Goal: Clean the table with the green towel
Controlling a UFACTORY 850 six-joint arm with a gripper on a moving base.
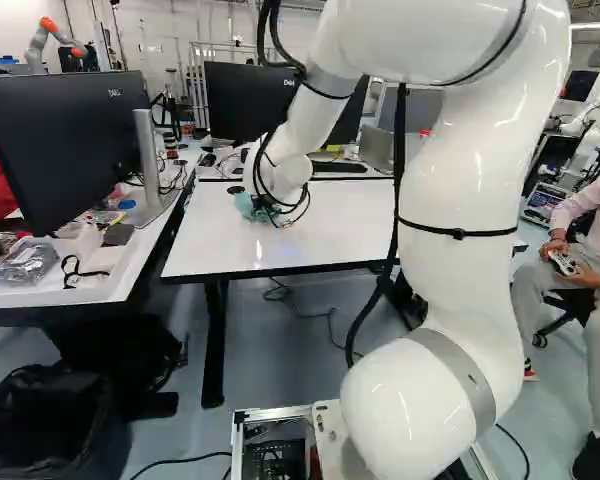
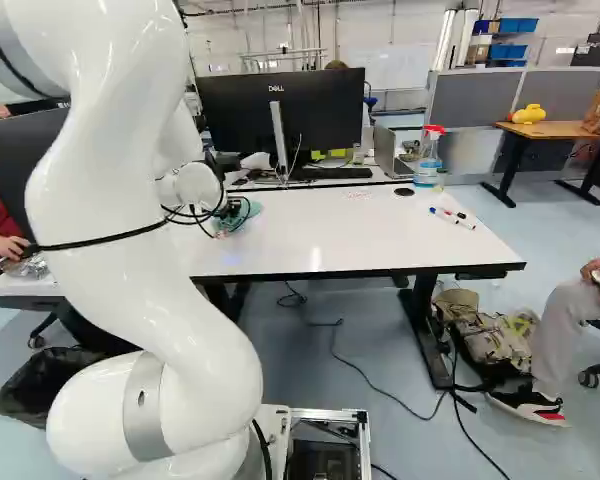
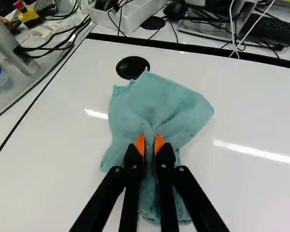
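In the right base view my gripper (image 2: pixel 228 214) is low over the left end of the white table (image 2: pixel 380 238). The green towel (image 2: pixel 250 214) shows just beside it there. Seen from the wrist, the gripper (image 3: pixel 149 144) is shut on the towel (image 3: pixel 159 104), a fold pinched between its orange pads. Teal cloth spreads on the tabletop (image 3: pixel 246 188) ahead of the fingers and also lies beneath them. Faint reddish marks (image 2: pixel 360 194) show near the table's far edge in the right base view.
A round black disc (image 3: pixel 133 67) touches the towel's far side. Markers (image 2: pixel 452 217) lie at the table's right, and a spray bottle (image 2: pixel 429 158) stands behind. Monitors (image 1: pixel 65 140) flank the far and left sides. A seated person (image 1: pixel 585 260) is at the right. Another robot (image 1: pixel 52 42) stands far back.
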